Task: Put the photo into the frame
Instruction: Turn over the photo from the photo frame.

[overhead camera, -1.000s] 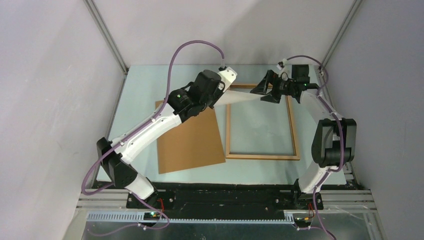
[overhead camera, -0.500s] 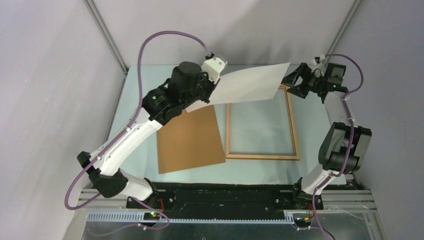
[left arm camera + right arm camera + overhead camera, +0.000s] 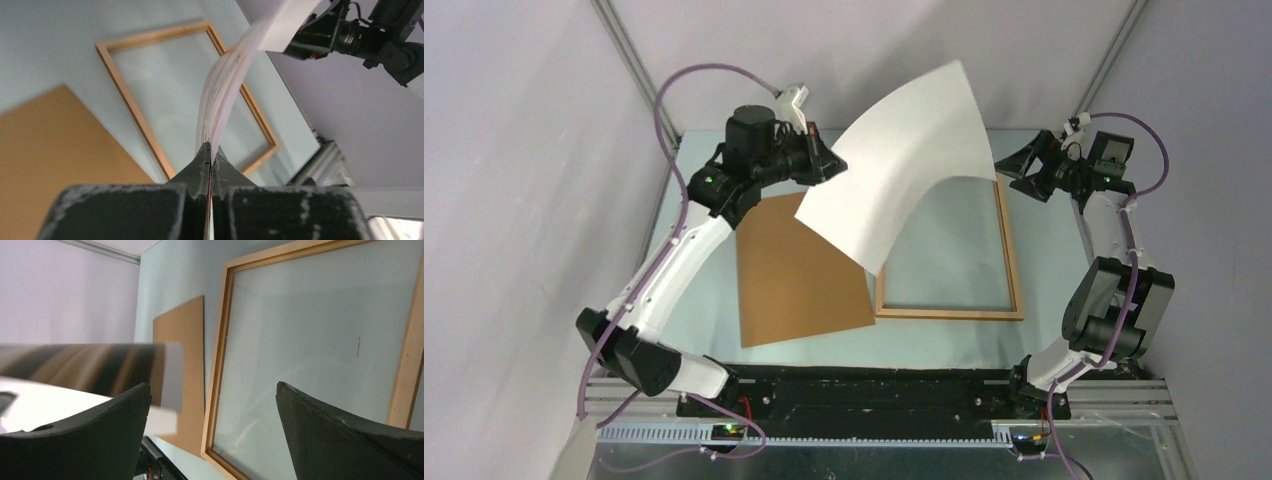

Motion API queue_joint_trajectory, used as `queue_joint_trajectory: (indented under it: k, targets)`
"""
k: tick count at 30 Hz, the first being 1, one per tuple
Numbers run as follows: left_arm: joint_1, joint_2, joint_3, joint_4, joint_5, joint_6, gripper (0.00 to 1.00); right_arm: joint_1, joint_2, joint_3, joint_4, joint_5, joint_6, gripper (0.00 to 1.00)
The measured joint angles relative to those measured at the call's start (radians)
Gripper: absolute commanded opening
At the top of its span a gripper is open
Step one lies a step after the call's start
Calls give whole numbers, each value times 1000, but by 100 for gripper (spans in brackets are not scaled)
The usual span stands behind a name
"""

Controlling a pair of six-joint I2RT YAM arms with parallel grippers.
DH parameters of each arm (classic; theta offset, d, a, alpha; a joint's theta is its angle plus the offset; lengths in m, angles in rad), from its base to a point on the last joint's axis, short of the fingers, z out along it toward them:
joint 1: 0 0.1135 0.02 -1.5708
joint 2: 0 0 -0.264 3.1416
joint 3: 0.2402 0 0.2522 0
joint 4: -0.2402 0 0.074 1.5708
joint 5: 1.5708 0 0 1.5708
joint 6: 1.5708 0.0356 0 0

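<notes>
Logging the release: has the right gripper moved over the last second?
Yes. The right gripper has shifted rightward, from over the frame's far rail to just outside its far right corner.

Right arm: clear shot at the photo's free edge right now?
Probably yes: the right gripper is open beside the photo's raised edge, nothing between them; the left gripper pinches the opposite side.

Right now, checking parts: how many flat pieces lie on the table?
2: the backing board left, the frame right of it. The photo is aloft in the left gripper. None seems hidden.
</notes>
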Motion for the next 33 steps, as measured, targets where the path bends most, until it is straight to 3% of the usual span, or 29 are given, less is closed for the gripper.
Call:
queue_joint_trajectory:
  k: [6, 11, 19, 30, 33]
  targets:
    - [116, 72, -311, 245, 199, -291, 0, -11, -11, -23, -24, 0, -19, 99]
    - [166, 191, -539, 455, 266, -470, 0, -33, -26, -46, -42, 2, -34, 99]
    - [167, 344, -602, 645, 281, -573, 0, -48, -40, -67, -63, 12, -63, 100]
    - [160, 357, -751, 788, 206, -677, 0, -58, -40, -100, -70, 19, -83, 99]
    - [146, 358, -760, 798, 183, -697, 11, -58, -40, -101, -70, 18, -86, 100]
